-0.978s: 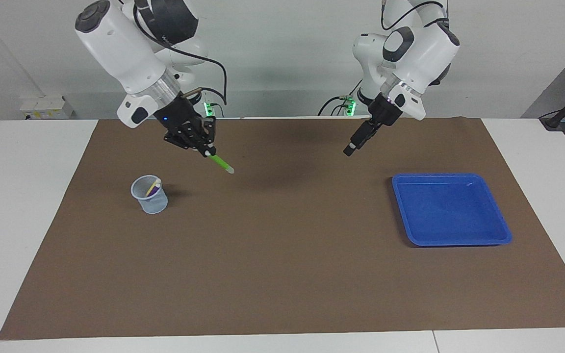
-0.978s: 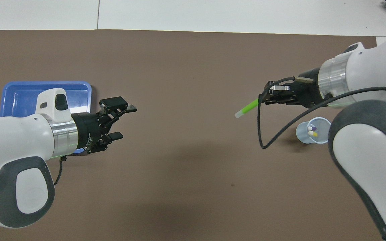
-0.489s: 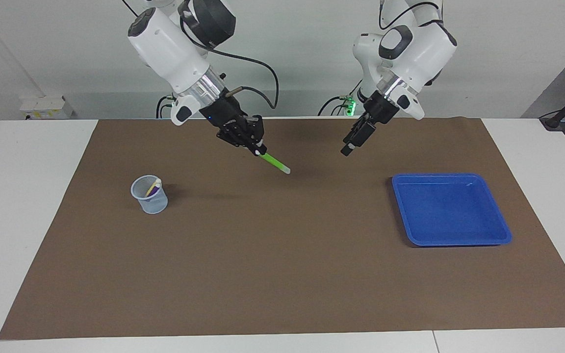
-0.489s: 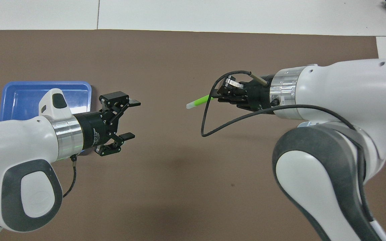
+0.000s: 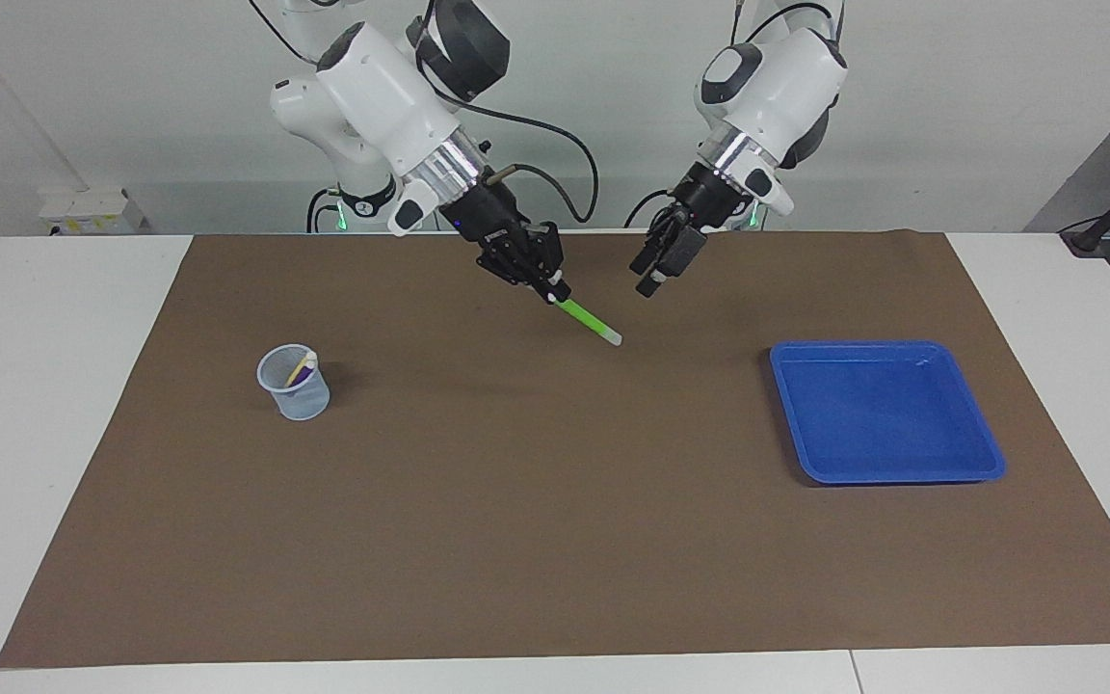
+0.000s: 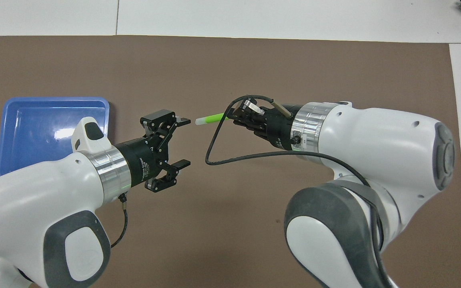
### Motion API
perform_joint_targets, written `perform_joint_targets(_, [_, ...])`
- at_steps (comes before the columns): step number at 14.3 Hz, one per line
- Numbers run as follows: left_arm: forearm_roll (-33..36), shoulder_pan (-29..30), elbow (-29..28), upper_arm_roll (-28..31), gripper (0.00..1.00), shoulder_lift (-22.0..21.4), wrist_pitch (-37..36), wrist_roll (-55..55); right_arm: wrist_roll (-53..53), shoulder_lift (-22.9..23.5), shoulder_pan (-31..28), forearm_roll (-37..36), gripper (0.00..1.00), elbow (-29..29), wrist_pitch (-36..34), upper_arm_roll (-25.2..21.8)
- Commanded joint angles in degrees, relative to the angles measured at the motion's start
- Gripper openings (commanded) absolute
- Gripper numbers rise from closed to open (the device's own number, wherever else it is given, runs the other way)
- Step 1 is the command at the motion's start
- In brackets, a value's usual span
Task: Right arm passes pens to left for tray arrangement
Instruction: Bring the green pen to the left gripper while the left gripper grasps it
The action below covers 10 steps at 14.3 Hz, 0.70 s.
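The right gripper [image 5: 543, 281] has swung away from the cup [image 5: 294, 383] to mid-mat, fingers clenched on the green pen [image 5: 589, 321]; its pale tip now sits just short of the left gripper [image 6: 177, 141], whose fingers are spread wide; the handover looks imminent; yellow and purple pens [image 5: 302, 370] remain in the cup; the tray [image 5: 984, 461] holds nothing.
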Motion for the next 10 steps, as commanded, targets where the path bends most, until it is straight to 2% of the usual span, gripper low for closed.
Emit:
perform_joint_targets(1, [-0.99, -3.74, -1.21, 0.59, 1.00, 0.52, 6.10, -5.62, 0.28, -1.68, 0.08, 1.65, 0.00, -2.21, 1.31, -0.08])
perform_joint_targets(3, [-0.99, -6.12, -1.13, 0.59, 0.99, 2.19, 9.97, -7.66, 0.28, -1.51, 0.08, 1.65, 0.00, -2.21, 1.48, -0.08])
perform_joint_targets(6, [-2.12, -6.57, 0.10, 0.59, 0.99, 5.78, 14.37, -8.28, 0.28, -1.51, 0.08, 1.74, 0.00, -2.29, 1.39, 0.01])
perform_joint_targets(10, [-3.62, -6.30, 3.00, 0.67, 0.99, 8.43, 15.52, -8.20, 0.19, -1.42, 0.08, 2.53, 0.00, -2.21, 1.39, -0.08])
